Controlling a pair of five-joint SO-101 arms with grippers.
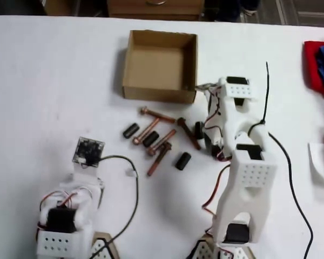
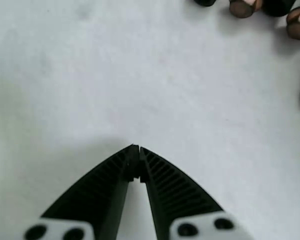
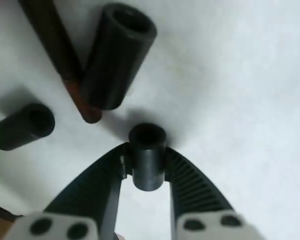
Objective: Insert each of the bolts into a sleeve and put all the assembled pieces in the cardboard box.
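1. Right wrist view: a short black sleeve (image 3: 147, 140) is pinched across its round wall by the right claw (image 3: 146, 160), with the open bore turned away from the wrist. Whether it touches the bench (image 2: 90, 75) cannot be told.
2. The sleeve is judged light and stiff, with a smooth wall that may slip or turn. A hold at the middle of its length seems best, so that one end is left free for a bolt.
3. The copper-coloured bolts (image 1: 158, 159) are probably heavier, hard, and ready to roll. It is advised that they are taken on the shank near the head, so the tip stays free.
4. The left claw (image 2: 135, 155) is pressed together with nothing in it, above bare bench. Some bolt heads lie farther off.
5. Near the held sleeve a second sleeve (image 3: 117, 55) lies against a dark bolt (image 3: 60, 55), and a third sleeve (image 3: 22, 127) lies apart. These crowd the place and could be knocked.
6. The cardboard box (image 1: 159, 94) stands open beyond the pile. Its near wall must be passed over.
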